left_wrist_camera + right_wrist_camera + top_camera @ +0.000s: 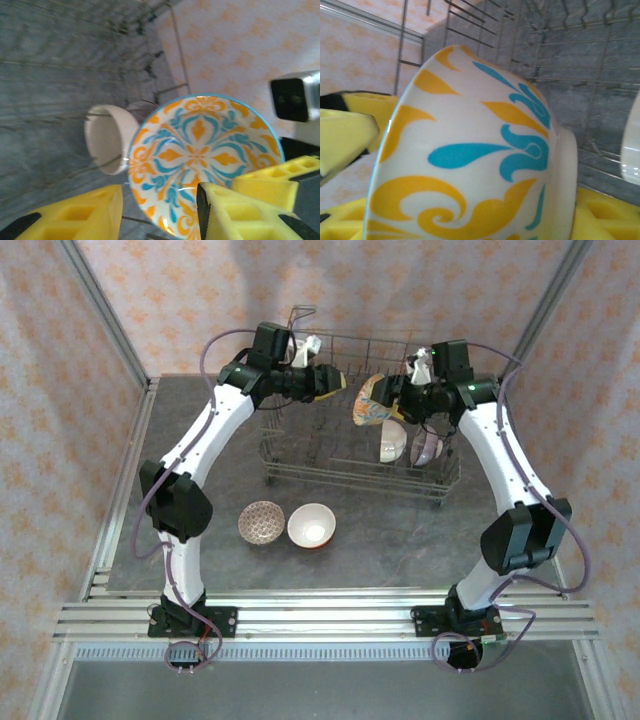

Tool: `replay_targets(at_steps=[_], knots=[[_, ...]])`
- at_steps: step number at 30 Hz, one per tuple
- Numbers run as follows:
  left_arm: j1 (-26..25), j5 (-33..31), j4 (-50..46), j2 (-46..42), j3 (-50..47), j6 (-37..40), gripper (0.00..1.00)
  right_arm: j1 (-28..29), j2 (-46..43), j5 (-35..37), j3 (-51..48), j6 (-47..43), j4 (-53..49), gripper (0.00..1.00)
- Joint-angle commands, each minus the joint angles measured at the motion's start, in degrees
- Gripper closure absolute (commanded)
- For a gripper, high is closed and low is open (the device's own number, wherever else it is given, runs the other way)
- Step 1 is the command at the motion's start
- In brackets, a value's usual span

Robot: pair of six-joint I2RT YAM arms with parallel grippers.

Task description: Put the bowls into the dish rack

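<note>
Peach-patterned wallpaper closes in a grey table [200, 440], with the dish rack [300, 476] standing at its far middle. The floral bowl [200, 145] hangs on edge above the rack's middle, held from its right side in the right gripper [388, 400], whose yellow pads are pressed onto it. The left gripper [335, 382] sits just beside the bowl's open face with its fingers [75, 215] spread apart, not clamping the rim.

The step in hand looks like seating this bowl among the tines, to the left of the white bowl [392, 443] and the mauve bowl [427, 445] already standing on edge in the rack. To do it well, the left claw should draw back clear before anything descends (its right pad lies very near the rim). The right arm should then lower the bowl steadily with its face parallel to the white bowl's, and aim the rim into a free gap between tines. It should let go only once the wires carry the weight, or the glazed bowl may tip against its neighbour.

Both arms rise from their bases, bend at the elbows out to the sides and arch inward over the rack, wrists pointing at each other across the bowl. Two more bowls wait on the table in front of the rack, a patterned bowl [261, 522] and an orange-sided bowl [311, 526], touching or nearly so.
</note>
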Motion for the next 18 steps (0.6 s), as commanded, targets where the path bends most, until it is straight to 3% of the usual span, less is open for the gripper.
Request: replay_targets(at_steps=[1, 8, 18], knots=[[0.1, -13.0, -5.2, -5.8, 0.6, 7.3, 0.54, 2.4, 2.0, 9.5, 5.6, -4.6, -6.2, 0.49], [0.4, -27.8, -9.3, -12.7, -5.3, 13.8, 0.51, 8.4, 9.3, 25.4, 17.3, -8.2, -15.7, 0.49], [3.8, -34.7, -7.8, -21.1, -19.3, 15.4, 0.49, 14.0, 17.8, 41.8, 27.9, -8.3, -24.1, 0.49]])
